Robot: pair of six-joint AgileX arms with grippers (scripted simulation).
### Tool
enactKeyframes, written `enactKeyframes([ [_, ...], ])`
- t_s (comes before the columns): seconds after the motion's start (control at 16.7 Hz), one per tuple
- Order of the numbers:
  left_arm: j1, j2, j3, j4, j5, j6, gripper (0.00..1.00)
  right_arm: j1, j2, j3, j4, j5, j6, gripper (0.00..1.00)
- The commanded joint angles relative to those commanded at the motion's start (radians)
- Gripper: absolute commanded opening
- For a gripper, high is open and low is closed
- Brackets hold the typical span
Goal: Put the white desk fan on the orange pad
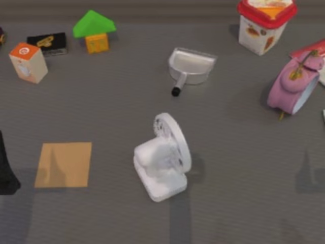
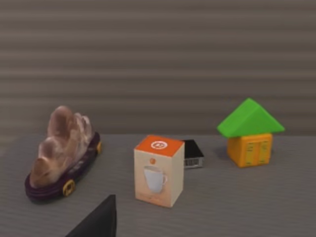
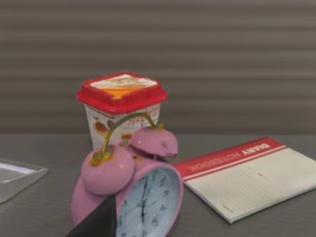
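fan upright on table, centre-near, untouched | pad flat, left of fan, well apart, bare | left arm at left edge | both claws: open or closed, cannot tell | scoop far of fan

Light falls evenly and softly from above, moderately bright, with no glare anywhere on the worktop. Shadows are faint: the fan throws a dim patch just right of itself, and thin arm-shaped shadows lie across the pad and far right of the fan. The fan's grille looks smeared, its white surfaces nearly washed out. Both wrist views are mildly soft, the ribbed wall behind blurred, edges undistorted. The clock shows gentle shading only.
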Motion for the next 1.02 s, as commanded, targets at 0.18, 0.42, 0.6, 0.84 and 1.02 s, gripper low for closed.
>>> enactKeyframes([
  [0.18, -0.005, 0.010, 0.009, -0.009, 0.000, -0.007, 1.00, 0.000, 0.000, 0.000, 0.000, 0.000, 0.000, 1.00],
  [0.42, -0.066, 0.155, 0.145, -0.144, 0.000, -0.100, 1.00, 0.000, 0.000, 0.000, 0.000, 0.000, 0.000, 1.00],
  [0.6, -0.145, 0.371, 0.353, -0.319, -0.002, -0.230, 1.00, 0.000, 0.000, 0.000, 0.000, 0.000, 0.000, 1.00],
  [0.84, -0.276, 0.775, 0.752, -0.588, -0.003, -0.451, 1.00, 0.000, 0.000, 0.000, 0.000, 0.000, 0.000, 1.00],
  [1.02, -0.383, 1.115, 1.102, -0.792, -0.001, -0.628, 1.00, 0.000, 0.000, 0.000, 0.000, 0.000, 0.000, 1.00],
])
